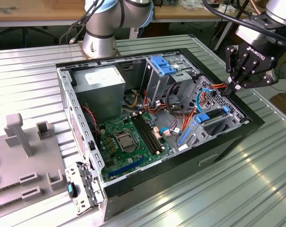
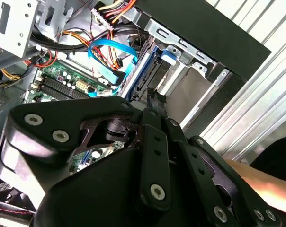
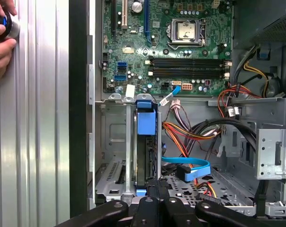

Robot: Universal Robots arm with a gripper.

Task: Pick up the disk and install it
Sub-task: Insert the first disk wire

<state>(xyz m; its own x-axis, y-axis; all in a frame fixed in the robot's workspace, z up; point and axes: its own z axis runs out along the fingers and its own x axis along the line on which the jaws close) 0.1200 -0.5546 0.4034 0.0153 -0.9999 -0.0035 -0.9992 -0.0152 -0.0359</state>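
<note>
"Tool first: where is it, and what are its fingers doing?"

"It hangs over the end of the open computer case on the exterior view's right. In both wrist views the fingers are closed together, tips right at the near end of the disk. Whether they nip its edge, I can't tell."

"Set the scene, big things first."

"A ribbed metal table carries the case, which lies on its side with the panel off. The green motherboard covers much of its floor. Beside that sits the metal drive bay, and the disk stands inside it. A light-blue flat cable loops just beside the bay. Apart from the case, a person's hand is over the table."

"How far along is the job?"

"Well along, I'd judge. The pickup is done: the disk is off the table and slotted between the bay's walls. Whether it is pushed fully home, or cabled, the views don't settle."

"Which way does it lie?"

"On edge, thin side up toward the case's open face, broad faces turned to the case wall and to the cable tangle. Its long axis looks level, running from the tool's end straight toward the motherboard, with the blue tab at the motherboard end."
</note>
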